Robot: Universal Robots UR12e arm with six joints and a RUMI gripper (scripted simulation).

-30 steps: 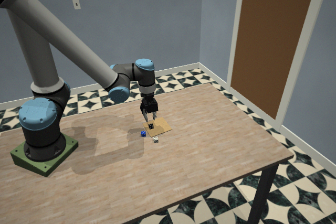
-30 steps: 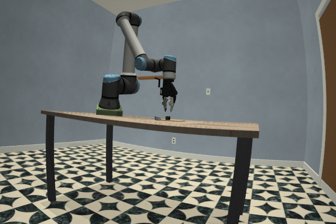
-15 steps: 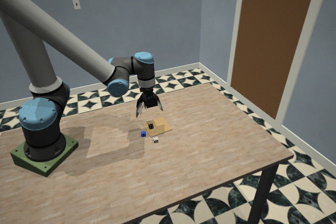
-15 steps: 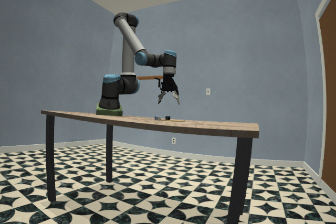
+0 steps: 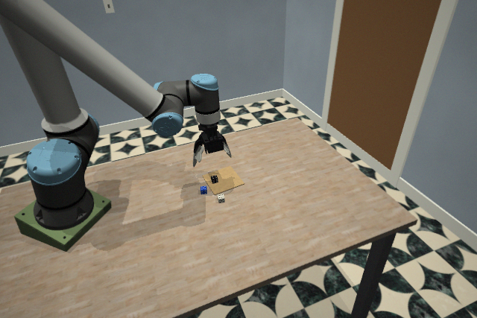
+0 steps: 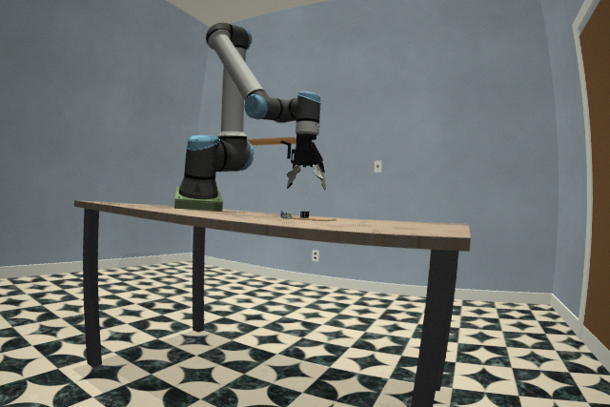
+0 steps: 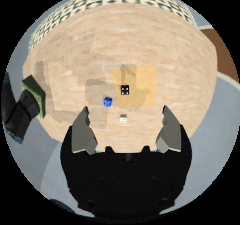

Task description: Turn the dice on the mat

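Observation:
The black die sits flat on the tan mat, near its left edge; the wrist view shows it with four pips on top. The blue die lies on the table just left of the mat, off it, and also shows in the wrist view. The white die lies on the table just in front of the mat, also in the wrist view. My gripper hangs well above the mat, open and empty, fingers spread wide.
The arm's green base stands at the table's left end. The table's near edge and a black leg are to the right front. In the side view the dice sit mid-table under the gripper.

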